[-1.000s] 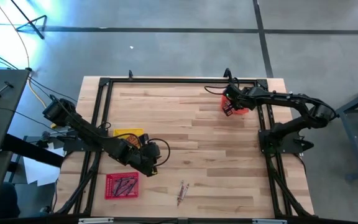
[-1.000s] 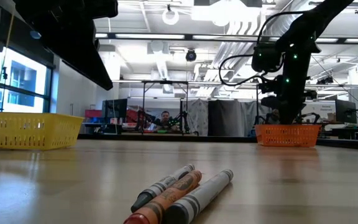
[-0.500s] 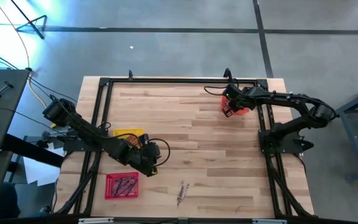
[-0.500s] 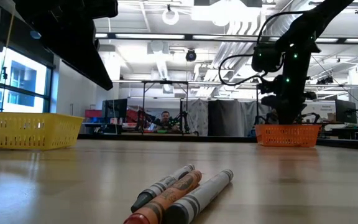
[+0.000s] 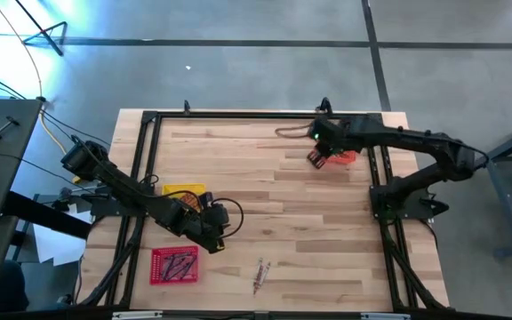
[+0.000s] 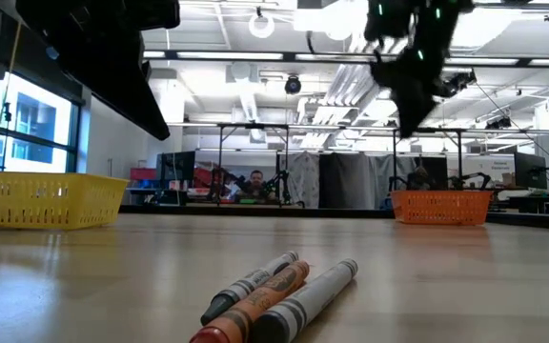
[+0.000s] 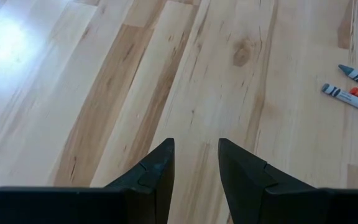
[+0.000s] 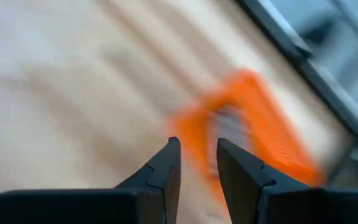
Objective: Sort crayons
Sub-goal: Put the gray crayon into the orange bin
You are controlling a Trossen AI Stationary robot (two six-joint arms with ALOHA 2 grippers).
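Three crayons (image 5: 259, 275), two grey and one orange, lie side by side on the wood near the table's front edge (image 6: 276, 293); they also show in the left wrist view (image 7: 354, 92). My left gripper (image 5: 218, 233) hangs open above bare wood to their left, nothing between its fingers (image 7: 196, 155). My right gripper (image 5: 316, 160) hangs open in the air just left of the orange tray (image 5: 348, 157), high above it in the low view (image 6: 410, 119). Its wrist view shows the orange tray (image 8: 272, 137), blurred, beyond the fingers.
A red tray (image 5: 156, 267) holding several crayons (image 5: 181, 265) stands at the front left. A yellow tray (image 5: 185, 190) sits behind my left arm (image 6: 41, 198). A black frame (image 5: 145, 160) runs around the table's sides. A person sits far off in the room (image 6: 253, 183).
My right gripper has risen out of the orange tray and swung a little toward the table's left; it now hangs well above the tray. The crayons on the table have not moved.
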